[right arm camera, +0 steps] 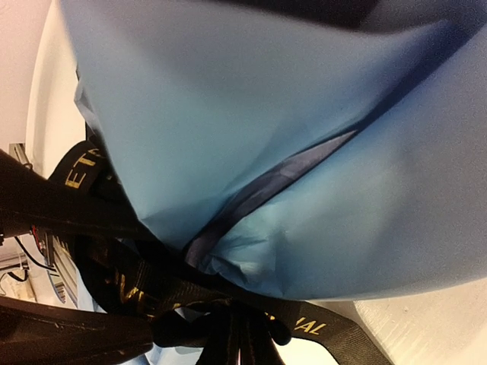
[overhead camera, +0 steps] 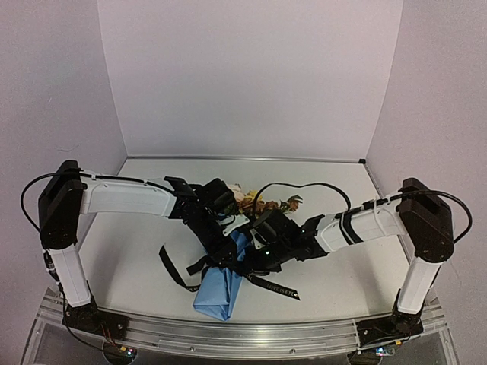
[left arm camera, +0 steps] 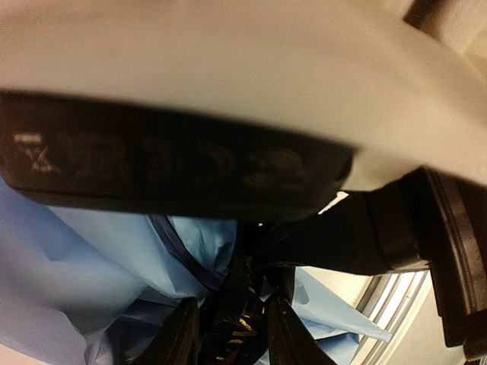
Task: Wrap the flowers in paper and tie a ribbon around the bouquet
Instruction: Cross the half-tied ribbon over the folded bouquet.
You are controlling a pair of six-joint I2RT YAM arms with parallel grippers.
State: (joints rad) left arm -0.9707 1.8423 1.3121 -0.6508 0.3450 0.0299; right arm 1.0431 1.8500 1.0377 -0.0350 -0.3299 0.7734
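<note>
Overhead, top view: bouquet (overhead camera: 230, 275), one, lying on the white table (overhead camera: 342, 281) between the two arm bases, narrow end toward the near edge. Component parts: a folded cone of light blue paper (overhead camera: 217, 300) already closed round the stems, and yellow, cream and rust-brown flowers (overhead camera: 262, 204) with green leaves showing at its far end. A long black fabric ribbon (overhead camera: 280, 289) with small pale lettering crosses the cone's middle, one loop trailing left and one tail right. The left arm (overhead camera: 125, 199) and right arm (overhead camera: 365, 224) meet over that crossing and hide it. Status, as judged: wrapping done, ribbon placed round the cone, knot in progress; whether it is drawn tight cannot be seen. Left wrist view: left gripper (left arm camera: 232, 338) with jaws parted a little, bunched ribbon filling the gap and apparently gripped; the right arm's pale body and black camera housing lie blurred across the lens, with blue paper below. Right wrist view: right gripper (right arm camera: 237, 346) fully closed, its tips at the point where the ribbon strands gather under the paper fold, seemingly pinching one strand; lettered tails run off to either side.
</note>
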